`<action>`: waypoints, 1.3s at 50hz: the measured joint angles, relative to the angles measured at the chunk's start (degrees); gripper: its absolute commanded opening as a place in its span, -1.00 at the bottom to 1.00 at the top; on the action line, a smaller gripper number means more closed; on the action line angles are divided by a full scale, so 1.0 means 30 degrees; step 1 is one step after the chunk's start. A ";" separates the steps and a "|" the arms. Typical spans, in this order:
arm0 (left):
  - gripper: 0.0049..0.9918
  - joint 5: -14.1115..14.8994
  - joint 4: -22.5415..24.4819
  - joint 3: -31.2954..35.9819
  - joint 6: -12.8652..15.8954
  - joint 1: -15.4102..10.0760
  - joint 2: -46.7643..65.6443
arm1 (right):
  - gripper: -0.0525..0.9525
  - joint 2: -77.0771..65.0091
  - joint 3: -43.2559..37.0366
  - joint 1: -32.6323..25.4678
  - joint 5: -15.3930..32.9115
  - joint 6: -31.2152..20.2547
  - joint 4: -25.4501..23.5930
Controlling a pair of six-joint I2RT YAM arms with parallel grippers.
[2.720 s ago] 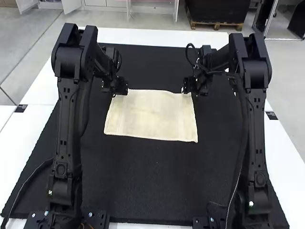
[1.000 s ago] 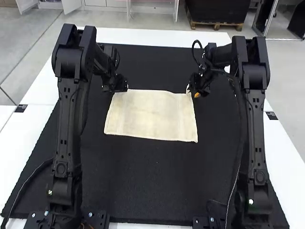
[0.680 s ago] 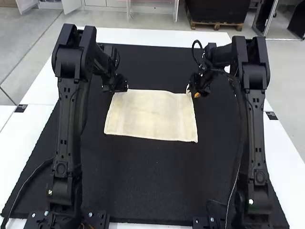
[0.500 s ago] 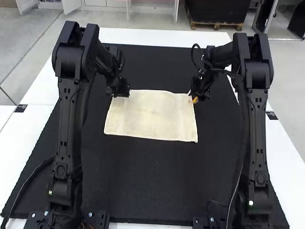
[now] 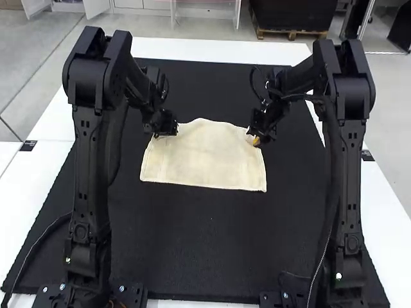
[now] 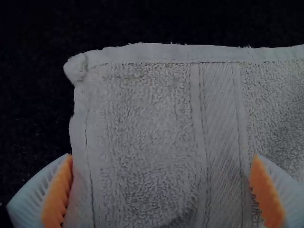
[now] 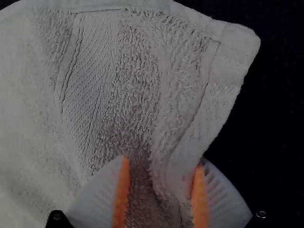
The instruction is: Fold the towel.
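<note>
The cream towel (image 5: 204,157) lies mostly spread on the black mat, its far edge bowed up in the middle. At its far left corner is my left gripper (image 5: 168,127); in the left wrist view, the left gripper (image 6: 161,190) has its fingers wide apart over the towel (image 6: 142,118), which lies nearly flat there. My right gripper (image 5: 254,137) is at the far right corner. Seen from the right wrist, the right gripper (image 7: 161,190) is open by a smaller gap, and the towel (image 7: 137,85) is gathered into creases between its orange pads.
Around the towel the black mat (image 5: 192,244) spreads over the white table (image 5: 192,49). Both arms stand along the sides of the mat, and cables hang beside them.
The far edge of the towel, nearly straight before, has risen in the middle. The left gripper has shifted slightly right, while the right gripper has moved slightly left and nearer the arm bases.
</note>
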 measured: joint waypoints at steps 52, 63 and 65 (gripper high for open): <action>-0.96 0.0576 0.0721 -0.1800 -0.0233 0.1428 -0.2259 | -0.93 -0.0721 0.0000 -0.1297 0.0299 -0.1180 0.0211; -0.96 0.0546 0.0962 -0.2667 -0.0233 0.1428 -0.2987 | -0.93 -0.3111 -0.0350 -0.1297 0.0291 -0.1173 -0.0087; -0.96 0.0495 0.0933 -0.2856 -0.0233 0.1428 -0.3082 | -0.93 -0.3424 -0.0532 -0.1297 0.0291 -0.1180 -0.0291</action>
